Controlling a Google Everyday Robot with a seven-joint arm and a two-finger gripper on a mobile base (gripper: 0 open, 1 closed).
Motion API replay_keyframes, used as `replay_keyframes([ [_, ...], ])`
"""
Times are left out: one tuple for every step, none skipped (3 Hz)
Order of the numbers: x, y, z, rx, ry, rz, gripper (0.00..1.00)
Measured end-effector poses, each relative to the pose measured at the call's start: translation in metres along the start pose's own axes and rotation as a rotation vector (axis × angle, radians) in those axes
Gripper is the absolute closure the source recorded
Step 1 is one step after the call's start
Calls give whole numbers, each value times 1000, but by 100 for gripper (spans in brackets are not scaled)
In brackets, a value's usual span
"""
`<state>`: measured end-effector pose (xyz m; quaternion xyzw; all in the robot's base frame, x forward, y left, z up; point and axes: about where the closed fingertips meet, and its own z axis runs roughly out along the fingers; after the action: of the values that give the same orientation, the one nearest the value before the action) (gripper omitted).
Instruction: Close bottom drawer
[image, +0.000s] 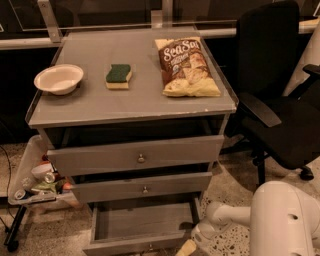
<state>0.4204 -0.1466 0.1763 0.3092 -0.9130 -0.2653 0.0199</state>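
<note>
The grey cabinet (220, 125) fills the middle of the view, and the bottom drawer (145, 222) sits at 6 o'clock, pulled well out from under the two above it. Its shallow tray is open to the camera and the bare grey floor of it shows. Its flat front panel lies along the lower edge of the view, where a small knob (150, 246) is only just visible.

The hand (186, 247) is low at about 5 o'clock, right at the drawer's right front corner and touching or just beside the front panel. I cannot tell which, and I cannot tell whether the hand is open or closed, or whether it has hold of anything. The white arm (285, 220) reaches in to it from the lower right.

The middle drawer (142, 186) and the taller top drawer (135, 155) each stand a little way out, with their knobs in line down the centre.

On the counter (135, 107) three things lie in a row: a pale bowl (59, 78) toward 9 o'clock, a green and yellow sponge (119, 76) near the middle, and a bag of chips (186, 66) lying flat toward 1 o'clock. All three are apart from one another.

A black office chair (280, 100) stands at 3 o'clock, just beside the cabinet. At 8 o'clock, a tray (22, 172) of small clutter sits low against the cabinet's left side.
</note>
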Motion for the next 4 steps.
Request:
replay_keyframes([
  [0,0,0,0,0,0,0],
  [0,0,0,0,0,0,18],
  [0,0,0,0,0,0,41],
  [-3,-2,1,14,-1,-1,64],
])
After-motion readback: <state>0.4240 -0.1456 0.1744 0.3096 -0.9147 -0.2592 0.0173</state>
